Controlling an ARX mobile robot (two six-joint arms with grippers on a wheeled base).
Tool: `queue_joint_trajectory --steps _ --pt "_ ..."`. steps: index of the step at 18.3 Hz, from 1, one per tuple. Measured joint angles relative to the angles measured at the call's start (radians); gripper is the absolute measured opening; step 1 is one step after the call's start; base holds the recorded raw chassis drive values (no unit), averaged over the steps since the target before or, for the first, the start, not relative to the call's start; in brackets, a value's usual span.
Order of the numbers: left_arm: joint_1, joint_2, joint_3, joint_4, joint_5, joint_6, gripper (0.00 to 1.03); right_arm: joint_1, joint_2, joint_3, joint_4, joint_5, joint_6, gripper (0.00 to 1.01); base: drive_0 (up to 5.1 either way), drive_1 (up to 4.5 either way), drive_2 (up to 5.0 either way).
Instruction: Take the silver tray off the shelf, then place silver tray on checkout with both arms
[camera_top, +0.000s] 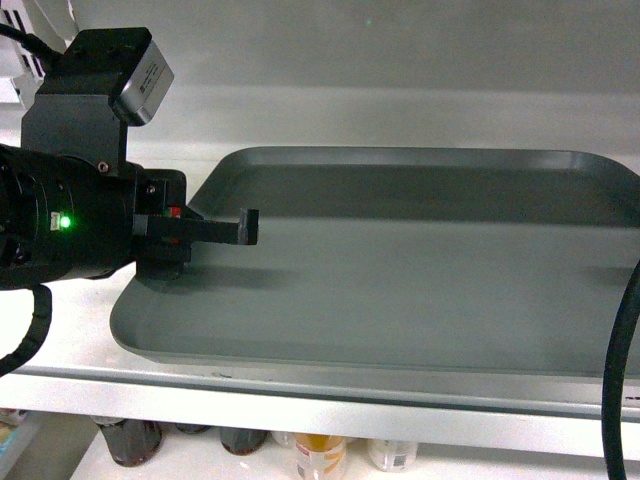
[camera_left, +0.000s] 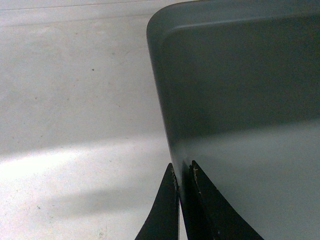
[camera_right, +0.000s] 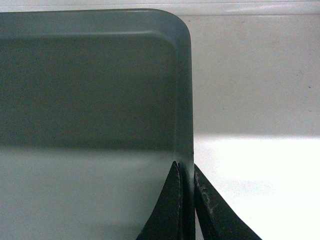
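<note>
A large silver tray is seen lying flat on the white shelf, its long side running left to right and its near edge just behind the shelf's front lip. The tray is bare inside. Its left rim is straddled by the left gripper, one black finger outside the rim and one inside, the two drawn in tight against the thin metal wall. The right rim is pinched in the same way by the right gripper, as shown in the right wrist view; in the head view only a black cable of that arm is visible at the right edge. The left arm, with a green light lit, is seen reaching in from the left. Below the shelf, bottles are glimpsed on a lower board.

The step in hand is judged to be the grasp of the tray at both short ends, with the lift not yet made. For the next move, an even, simultaneous raise by both arms would be needed, then a level draw toward the near side. The checkout is not in view.
</note>
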Motion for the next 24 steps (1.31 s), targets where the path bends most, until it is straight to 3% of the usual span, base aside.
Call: queue_joint_trajectory --steps 24 --pt "0.000 0.000 0.000 0.000 0.002 0.001 0.03 0.000 0.000 0.000 0.000 0.001 0.000 0.03 0.0 0.00 0.0"
